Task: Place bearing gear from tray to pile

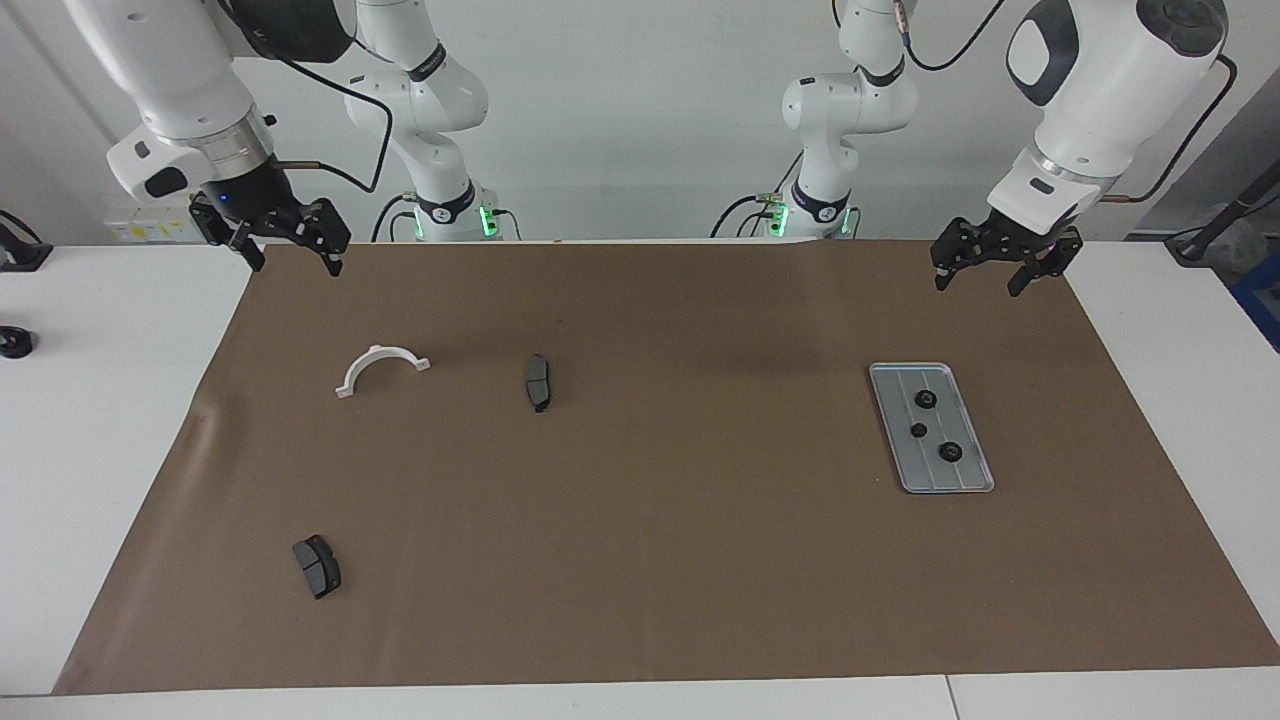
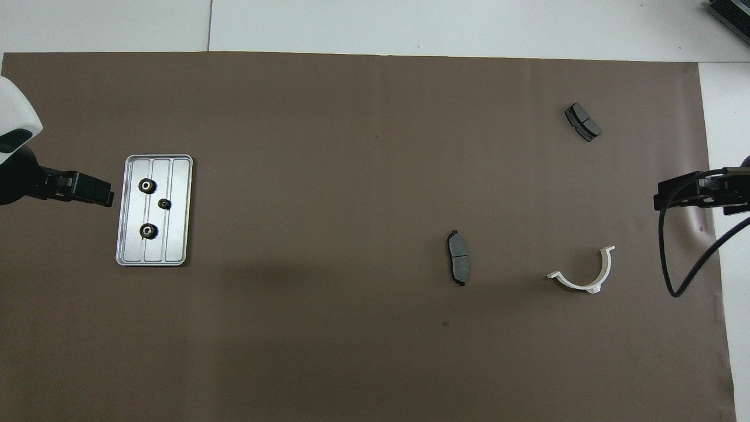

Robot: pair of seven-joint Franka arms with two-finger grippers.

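The light-grey grooved tray [image 1: 890,390] lies on the brown mat toward the left arm's end, and it also shows in the overhead view [image 2: 176,234]. Three small black bearing gears sit on it: one [image 1: 926,400] nearest the robots, a smaller one [image 1: 918,430] in the middle, and one [image 1: 950,452] farthest. The pile is scattered toward the right arm's end: a white semicircular bracket [image 1: 380,368] and two dark brake pads [image 1: 538,382] [image 1: 317,566]. My left gripper [image 1: 980,282] is open and empty, raised over the mat beside the tray. My right gripper [image 1: 295,262] is open and empty, raised over the mat's edge.
The brown mat [image 1: 680,560] covers most of the white table [image 1: 100,420]. A small black object [image 1: 14,342] sits on the white table at the right arm's end. A black cable [image 2: 685,258] hangs from the right gripper's wrist.
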